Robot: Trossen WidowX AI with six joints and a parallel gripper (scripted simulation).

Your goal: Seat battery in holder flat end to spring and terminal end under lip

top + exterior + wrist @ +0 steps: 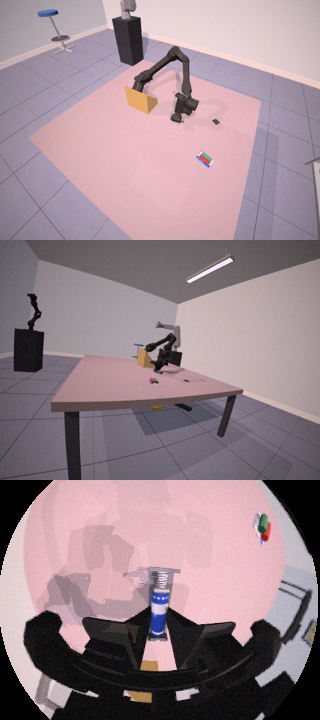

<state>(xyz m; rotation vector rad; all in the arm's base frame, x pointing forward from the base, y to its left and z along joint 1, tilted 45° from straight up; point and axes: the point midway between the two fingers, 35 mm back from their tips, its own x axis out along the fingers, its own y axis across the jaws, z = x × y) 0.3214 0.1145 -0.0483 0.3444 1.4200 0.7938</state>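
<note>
The battery (159,622) lay between the gripper's (177,118) (158,369) (159,612) narrow-set jaws, in the holder (182,120) (161,372) (173,570), its long axis pointing toward the spring (163,580). From where I stood, I couldn't tell whether they gripped it.

pink tabletop (144,155) (124,384) (235,580) between gripper (177,118) (158,369) (159,610) and red-green cylinders (205,158) (153,380) (265,527) unobstructed; yellow block (138,100) (143,359) blocks arm-base side.

An overhead camera looks steeply down across the table (144,155) (129,392) from well above; an exterior camera faces it from beyond one edge, low and farther back. Both take in the whole arm (160,64) (157,343). A close wrist camera peers past the tool (176,118) (158,369) (158,630).
</note>
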